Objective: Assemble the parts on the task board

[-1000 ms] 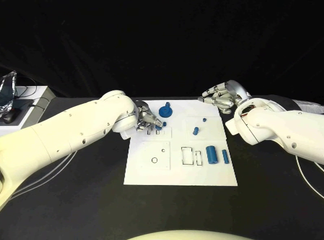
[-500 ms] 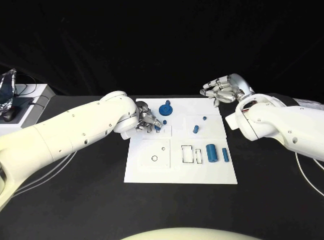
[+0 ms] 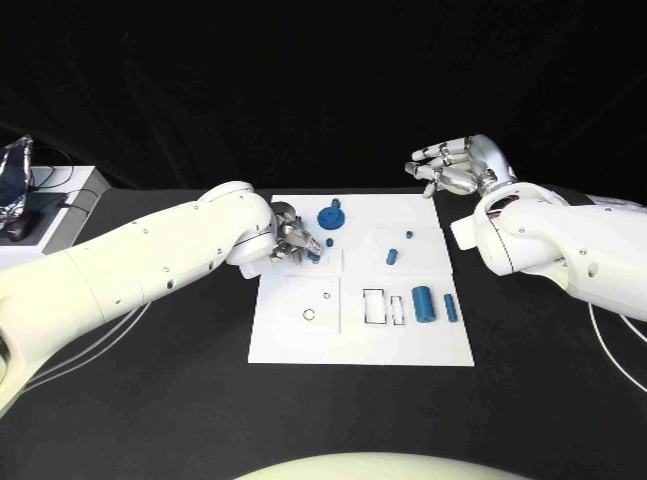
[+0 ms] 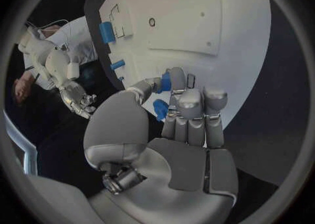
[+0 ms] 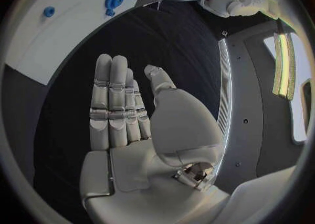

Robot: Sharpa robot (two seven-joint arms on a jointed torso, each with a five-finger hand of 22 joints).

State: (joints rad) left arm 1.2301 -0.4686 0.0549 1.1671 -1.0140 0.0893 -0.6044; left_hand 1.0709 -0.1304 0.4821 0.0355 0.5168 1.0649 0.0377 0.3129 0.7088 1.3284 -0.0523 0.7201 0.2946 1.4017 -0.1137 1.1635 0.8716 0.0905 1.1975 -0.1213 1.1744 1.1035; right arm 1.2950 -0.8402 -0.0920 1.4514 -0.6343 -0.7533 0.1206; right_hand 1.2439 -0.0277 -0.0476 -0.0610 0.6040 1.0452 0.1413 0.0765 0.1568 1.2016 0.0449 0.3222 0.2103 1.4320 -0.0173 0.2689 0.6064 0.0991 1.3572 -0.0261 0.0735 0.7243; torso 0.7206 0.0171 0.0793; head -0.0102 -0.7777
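While the board (image 3: 361, 335) lies flat in the middle of the table (image 3: 165, 400), the left hand (image 3: 296, 243) rests on its far left part and pinches a small blue part (image 4: 165, 82) between thumb and finger. A blue knob (image 3: 333, 218) stands just beside that hand. More blue parts (image 3: 433, 305) lie on the board's right side. The right hand (image 3: 454, 167) hangs above the far right corner, fingers loosely curled and together, holding nothing.

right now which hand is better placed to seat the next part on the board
Left. The left hand already pinches a blue part over the task board; the right hand is raised off its far corner, holding nothing.
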